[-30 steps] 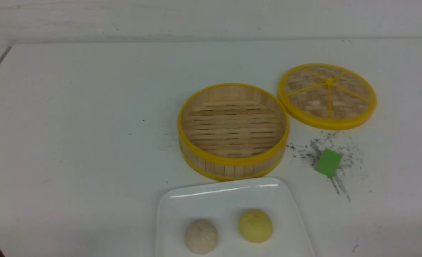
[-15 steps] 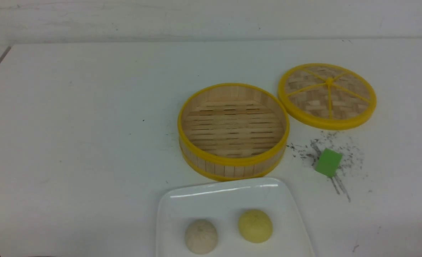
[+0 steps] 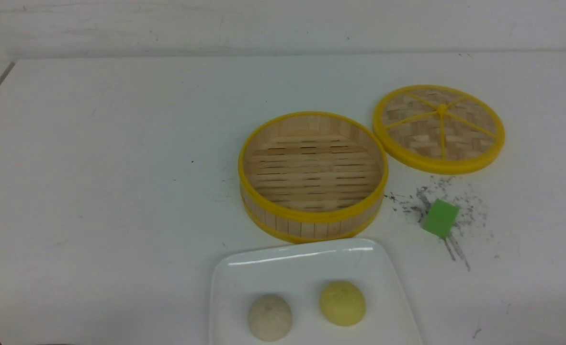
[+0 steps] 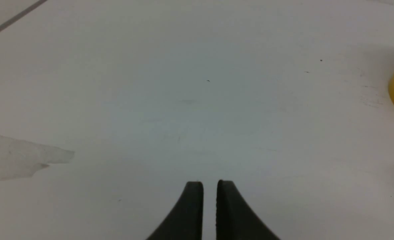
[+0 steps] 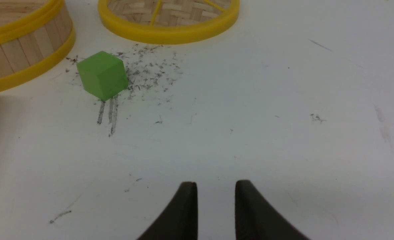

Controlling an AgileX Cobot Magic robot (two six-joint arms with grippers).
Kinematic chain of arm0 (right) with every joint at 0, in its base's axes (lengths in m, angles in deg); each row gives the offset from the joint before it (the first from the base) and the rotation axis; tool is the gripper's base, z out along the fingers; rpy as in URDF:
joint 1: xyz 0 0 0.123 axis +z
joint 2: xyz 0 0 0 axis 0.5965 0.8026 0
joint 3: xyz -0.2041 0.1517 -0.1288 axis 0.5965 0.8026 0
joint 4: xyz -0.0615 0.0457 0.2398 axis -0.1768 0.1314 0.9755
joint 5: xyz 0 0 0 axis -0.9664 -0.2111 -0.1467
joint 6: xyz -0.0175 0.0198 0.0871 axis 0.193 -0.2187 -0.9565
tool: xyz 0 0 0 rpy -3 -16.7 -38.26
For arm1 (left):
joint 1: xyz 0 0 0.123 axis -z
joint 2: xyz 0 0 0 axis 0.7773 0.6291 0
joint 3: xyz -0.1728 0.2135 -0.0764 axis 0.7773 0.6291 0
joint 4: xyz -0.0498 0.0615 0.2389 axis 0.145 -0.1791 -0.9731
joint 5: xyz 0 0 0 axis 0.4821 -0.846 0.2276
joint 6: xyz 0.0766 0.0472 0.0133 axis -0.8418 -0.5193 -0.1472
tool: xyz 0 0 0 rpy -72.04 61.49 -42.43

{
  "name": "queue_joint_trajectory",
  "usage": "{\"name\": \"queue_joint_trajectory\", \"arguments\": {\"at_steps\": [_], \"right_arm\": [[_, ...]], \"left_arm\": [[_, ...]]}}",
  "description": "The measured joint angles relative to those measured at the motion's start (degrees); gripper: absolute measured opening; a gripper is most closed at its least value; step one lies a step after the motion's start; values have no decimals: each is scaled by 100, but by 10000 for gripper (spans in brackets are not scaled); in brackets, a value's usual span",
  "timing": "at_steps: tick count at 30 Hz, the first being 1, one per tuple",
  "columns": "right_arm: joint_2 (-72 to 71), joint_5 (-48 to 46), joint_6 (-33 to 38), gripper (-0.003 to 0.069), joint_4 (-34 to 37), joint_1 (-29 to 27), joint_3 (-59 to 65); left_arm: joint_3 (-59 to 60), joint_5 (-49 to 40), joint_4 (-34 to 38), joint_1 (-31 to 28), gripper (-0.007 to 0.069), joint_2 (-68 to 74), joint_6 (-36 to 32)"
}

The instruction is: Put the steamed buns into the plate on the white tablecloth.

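Two steamed buns, one greyish (image 3: 270, 317) and one pale yellow (image 3: 342, 303), sit side by side in the plate (image 3: 302, 263) on the white tablecloth (image 3: 110, 191), just before the empty steamer (image 3: 311, 218). Left end effector (image 4: 209, 186) is nearly closed on nothing; right end effector (image 5: 216, 188) shows a narrow gap, empty, near the green cube (image 5: 102, 75).

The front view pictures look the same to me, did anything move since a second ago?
Almost nothing moved. The only visible change is a dark bit at the bottom-left corner of the front view, which slid a little lower. The grey-white bun and the yellow bun stayed on the plate, the bamboo steamer stayed empty, and its lid and the green cube kept their spots.
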Motion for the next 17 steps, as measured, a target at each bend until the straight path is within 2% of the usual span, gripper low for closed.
{"name": "queue_joint_trajectory", "arguments": {"at_steps": [17], "right_arm": [[0,0,0,213,0,0,0]], "left_arm": [[0,0,0,-6,108,0,0]]}}
